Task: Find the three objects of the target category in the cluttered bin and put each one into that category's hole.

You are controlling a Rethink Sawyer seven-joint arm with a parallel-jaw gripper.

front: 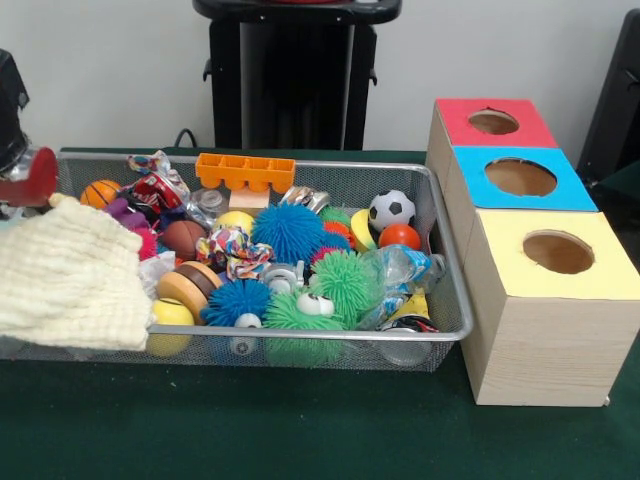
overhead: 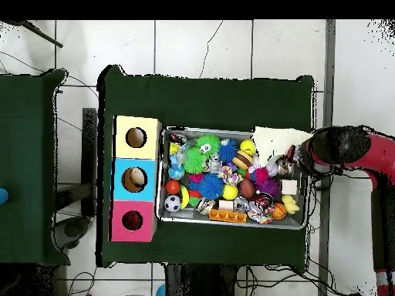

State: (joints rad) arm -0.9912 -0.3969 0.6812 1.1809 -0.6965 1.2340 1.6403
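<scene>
A wire mesh bin (front: 446,262) holds a heap of toys: a small soccer ball (front: 391,209), an orange ball (front: 400,236), a mini basketball (front: 100,192), blue (front: 288,231) and green (front: 345,282) spiky balls, a knotted rope toy (front: 232,250) and an orange moulded tray (front: 245,171). Beside the bin stands a wooden box with a red hole (front: 493,122), a blue hole (front: 521,177) and a yellow hole (front: 558,252). My gripper (overhead: 293,163) hangs over the bin's end farthest from the box, by the cream cloth (overhead: 274,139). In the front view only part of the arm (front: 25,170) shows at the left edge.
The cream cloth (front: 70,275) drapes over the bin's left corner and hides the toys beneath it. A brown football (front: 183,238), a toy hamburger and a yellow ball (front: 171,313) lie near it. The green table (front: 300,430) surrounds the bin.
</scene>
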